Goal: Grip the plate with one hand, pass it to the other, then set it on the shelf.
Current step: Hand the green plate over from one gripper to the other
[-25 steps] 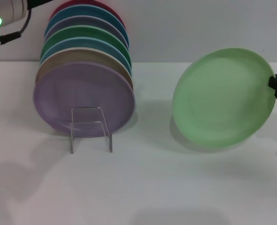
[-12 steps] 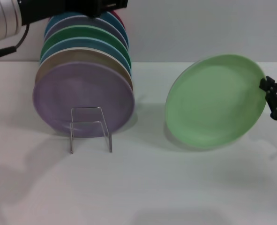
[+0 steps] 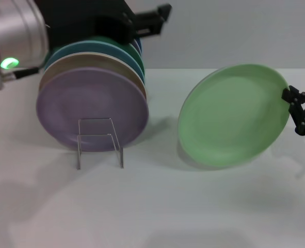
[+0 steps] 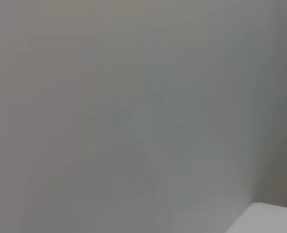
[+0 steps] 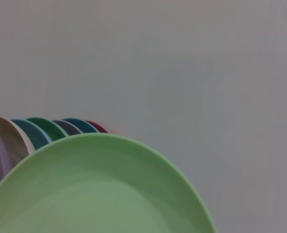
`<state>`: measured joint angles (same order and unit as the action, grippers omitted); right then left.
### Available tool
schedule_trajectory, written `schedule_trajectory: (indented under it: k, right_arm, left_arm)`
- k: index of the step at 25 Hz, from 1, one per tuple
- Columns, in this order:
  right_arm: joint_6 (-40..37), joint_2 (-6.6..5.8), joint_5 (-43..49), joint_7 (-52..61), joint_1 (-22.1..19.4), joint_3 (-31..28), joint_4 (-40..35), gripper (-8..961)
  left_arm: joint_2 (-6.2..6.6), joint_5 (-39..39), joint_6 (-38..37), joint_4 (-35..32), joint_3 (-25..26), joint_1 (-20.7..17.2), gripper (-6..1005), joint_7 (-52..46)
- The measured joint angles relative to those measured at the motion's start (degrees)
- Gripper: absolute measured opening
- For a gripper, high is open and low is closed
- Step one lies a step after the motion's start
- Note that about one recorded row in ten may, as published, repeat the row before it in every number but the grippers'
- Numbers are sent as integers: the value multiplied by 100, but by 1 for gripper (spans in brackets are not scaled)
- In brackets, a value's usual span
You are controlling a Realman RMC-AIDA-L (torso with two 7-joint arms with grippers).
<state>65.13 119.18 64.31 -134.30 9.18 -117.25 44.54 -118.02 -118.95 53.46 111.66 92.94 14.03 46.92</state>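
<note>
Up at the far left, the left gripper [image 3: 160,13] reached out over the row of plates [image 3: 93,98] standing in the wire rack [image 3: 100,142], its black fingers [image 3: 164,10] showing, though spread or pressed together could not be told. Across the white desk [image 3: 152,206], well apart from the rack, the mint-green plate [image 3: 234,114] hung tilted on edge above the surface. At the far right, the right gripper [image 3: 292,99] pinched its rim.
</note>
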Motion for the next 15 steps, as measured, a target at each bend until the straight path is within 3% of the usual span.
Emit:
schedule_trajectory:
  k: [15]
  right_arm:
    - [323, 7, -77, -10, 108, -89, -14, 14]
  left_arm:
    - [-39, -432, -162, -1178, -799, 643, 785, 200]
